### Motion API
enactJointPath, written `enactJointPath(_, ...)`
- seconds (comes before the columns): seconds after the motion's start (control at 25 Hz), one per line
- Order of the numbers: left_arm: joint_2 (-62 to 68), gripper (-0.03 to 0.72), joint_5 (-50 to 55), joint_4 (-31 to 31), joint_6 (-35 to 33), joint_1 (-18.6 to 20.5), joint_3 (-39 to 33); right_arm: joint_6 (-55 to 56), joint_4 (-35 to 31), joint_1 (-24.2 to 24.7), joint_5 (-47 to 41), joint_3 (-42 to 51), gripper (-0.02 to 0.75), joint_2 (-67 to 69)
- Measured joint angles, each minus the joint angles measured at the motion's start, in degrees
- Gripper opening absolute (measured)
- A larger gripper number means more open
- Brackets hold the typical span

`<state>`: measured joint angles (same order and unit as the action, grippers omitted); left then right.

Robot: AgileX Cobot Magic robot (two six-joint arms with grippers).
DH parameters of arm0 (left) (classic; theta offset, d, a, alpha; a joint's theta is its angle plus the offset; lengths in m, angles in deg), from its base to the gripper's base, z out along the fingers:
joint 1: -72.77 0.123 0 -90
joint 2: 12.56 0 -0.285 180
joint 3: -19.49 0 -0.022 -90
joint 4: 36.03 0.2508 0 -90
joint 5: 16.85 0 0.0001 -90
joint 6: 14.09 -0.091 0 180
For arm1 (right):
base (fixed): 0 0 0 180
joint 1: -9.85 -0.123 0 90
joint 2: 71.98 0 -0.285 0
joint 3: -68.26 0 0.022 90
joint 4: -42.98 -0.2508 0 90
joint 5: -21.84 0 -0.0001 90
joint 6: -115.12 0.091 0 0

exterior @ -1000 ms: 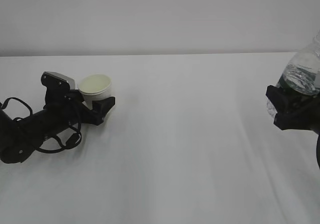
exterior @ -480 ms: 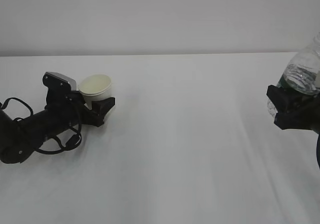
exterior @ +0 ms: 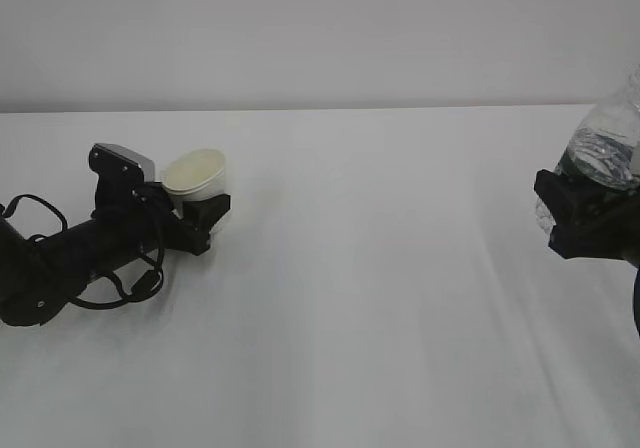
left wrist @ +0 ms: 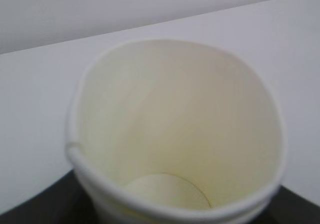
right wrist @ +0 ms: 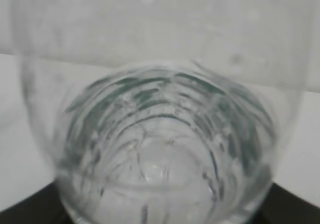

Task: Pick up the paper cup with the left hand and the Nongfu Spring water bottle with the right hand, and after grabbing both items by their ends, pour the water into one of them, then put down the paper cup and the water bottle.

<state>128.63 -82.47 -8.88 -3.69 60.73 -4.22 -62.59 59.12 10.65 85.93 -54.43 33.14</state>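
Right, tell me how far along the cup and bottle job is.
Done: the right black two-finger gripper holds the clear plastic water bottle by its base, off the white table. In hand: the left black gripper sits around the small white paper cup, which tilts slightly; the cup looks empty inside. Left: lifting the cup, pouring, then setting both down.

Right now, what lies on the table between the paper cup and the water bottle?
Nothing: in the exterior view the white table is bare between the paper cup and the water bottle.
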Motion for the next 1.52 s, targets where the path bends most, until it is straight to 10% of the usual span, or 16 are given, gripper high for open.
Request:
enactJointPath(1.08,-6.0,0.446,-0.4,30.5,15.2,-0.3,0.0,0.0,1.4,0.0,0.0,0.0,0.437,0.0)
enactJointPath(1.52,-6.9,0.464,-0.4,31.9,16.6,-8.5,0.0,0.0,4.2,0.0,-5.4,0.0,0.437,-3.8)
